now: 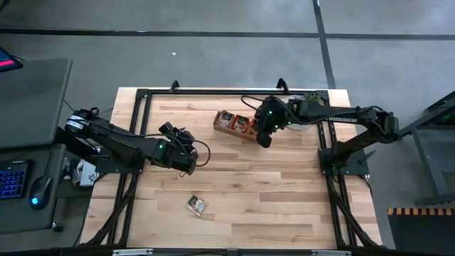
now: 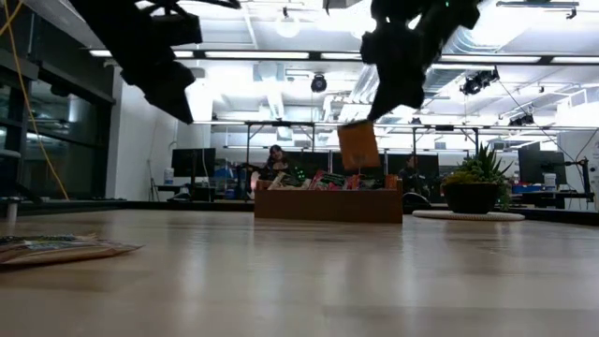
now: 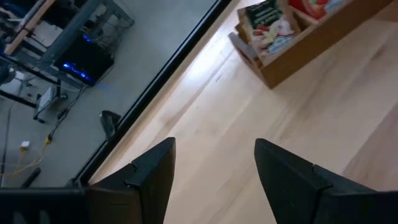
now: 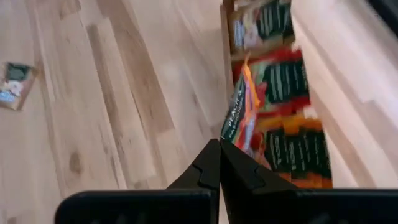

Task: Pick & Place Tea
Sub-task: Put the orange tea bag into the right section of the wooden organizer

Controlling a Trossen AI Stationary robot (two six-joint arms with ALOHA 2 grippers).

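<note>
- From above, the right gripper (image 1: 264, 136) sits at the near end of the wooden tray (image 1: 237, 123) toward the far side of the table (image 1: 270, 199), but its body hides whatever it carries
- The low view fills that gap: an orange sachet (image 2: 359, 145) hangs from the right gripper (image 2: 372, 114) in the air, above the tray (image 2: 328, 204) and clear of it
- The right wrist view gives the grip itself: the two dark fingers (image 4: 211, 171) are pinched together on the lower edge of the sachet (image 4: 241, 118), which stands edge-on with dark print on one face (part of the lettering is readable, the rest is not)
- That same view looks down into the tray (image 4: 225, 37), showing red-orange sachets and pale ones with dark print packed in its compartments; the overhead picture shows them only as small patches of colour
- One more pale sachet (image 1: 197, 205) lies flat on the table toward the near edge, well apart from the tray; it also appears in the right wrist view (image 4: 15, 84) and, in the low view, as a flat shape (image 2: 56, 248)
- The left gripper (image 1: 186, 158) waits over bare wood mid-table; its wrist view shows the fingers (image 3: 155, 177) spread apart with nothing between them
- The low view shows the potted plant (image 2: 473, 183) beside the tray
</note>
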